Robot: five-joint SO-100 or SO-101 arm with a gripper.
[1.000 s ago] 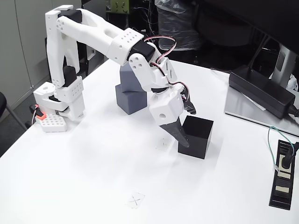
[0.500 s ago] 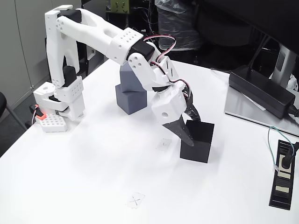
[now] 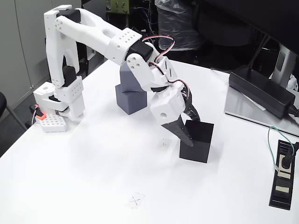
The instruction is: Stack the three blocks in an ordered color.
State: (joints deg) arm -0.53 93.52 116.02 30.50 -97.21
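Fixed view of a white arm reaching across a white worktop. The claw is lowered over the upper left part of the black block, which stands on the worktop right of centre. One dark finger lies against the block's near left face and the other reaches over its top edge toward the far side; the jaws appear clamped on the black block, though contact on the far side is hidden.

Behind the arm, the lighter grey block sits on top of the darker grey block, forming a two-high stack; the arm's forearm partly covers the upper one. The stack stands well apart from the black block, up and to the left in this view.

Step in hand, as judged: the grasp of the third and last block. The block still rests on the worktop, so the lift is not yet done.

The next move calls for a lift high enough to clear the two-high stack, a carry toward it, and a square, centred placement on the upper block. An off-centre grip near one corner may let the block tilt.

A black power brick lies at the far right.
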